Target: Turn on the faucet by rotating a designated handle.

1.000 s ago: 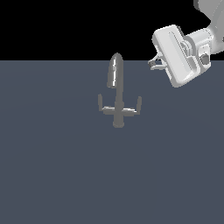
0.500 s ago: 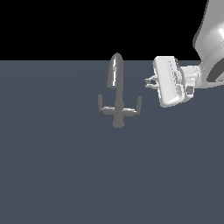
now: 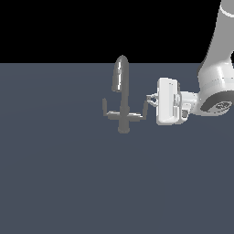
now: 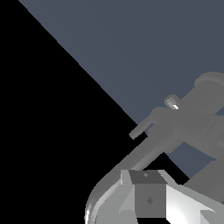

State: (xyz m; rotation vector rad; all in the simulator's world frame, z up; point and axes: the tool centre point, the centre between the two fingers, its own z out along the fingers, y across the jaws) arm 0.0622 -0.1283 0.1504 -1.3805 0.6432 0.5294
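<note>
The dull-grey faucet (image 3: 122,91) stands in the middle of the exterior view, with an arched spout and two side arms. The handle (image 3: 146,109) is the short upright paddle on the arm toward the exterior view's right. My white gripper (image 3: 151,100) lies level, pointing at the faucet. Its fingertips sit just beside the top of that paddle, and I cannot tell whether they touch it. The fingers look shut with nothing between them. In the wrist view, the faucet (image 4: 197,118) looms close behind the fingers (image 4: 148,199).
The faucet stands on a flat dark blue-grey surface (image 3: 68,183). The matching paddle (image 3: 104,106) is on the faucet's other arm. The white robot arm (image 3: 217,87) comes in from the exterior view's upper right.
The gripper has come down and toward the exterior view's left, turning from a tilt to level. Its fingertips have closed in on the handle. The faucet has not moved.
</note>
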